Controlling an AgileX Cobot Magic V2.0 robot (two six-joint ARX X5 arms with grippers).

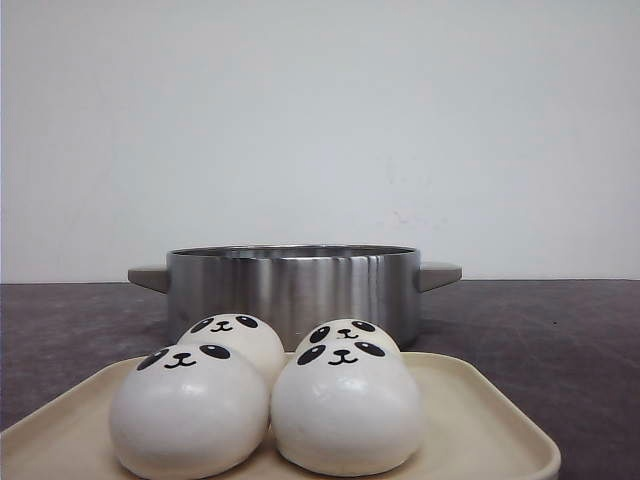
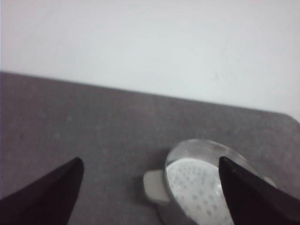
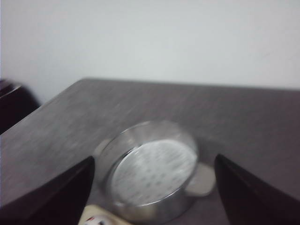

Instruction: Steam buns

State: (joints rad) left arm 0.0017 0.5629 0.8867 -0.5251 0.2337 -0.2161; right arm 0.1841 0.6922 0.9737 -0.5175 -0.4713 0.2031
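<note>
Several white panda-face buns sit together on a cream tray [image 1: 490,420] at the front: front left bun [image 1: 188,410], front right bun [image 1: 345,410], and two behind them, a left one [image 1: 235,335] and a right one [image 1: 347,333]. Behind the tray stands a steel steamer pot [image 1: 293,288] with grey handles; its perforated white insert shows in the left wrist view [image 2: 199,187] and the right wrist view [image 3: 152,171]. My left gripper [image 2: 150,161] is open, above the table beside the pot. My right gripper [image 3: 153,159] is open, short of the pot and higher than it. Neither shows in the front view.
The dark grey table [image 1: 560,330] runs back to a white wall. A corner of the cream tray with a bun's edge shows in the right wrist view [image 3: 96,218]. A dark object [image 3: 11,105] lies off the table's edge there.
</note>
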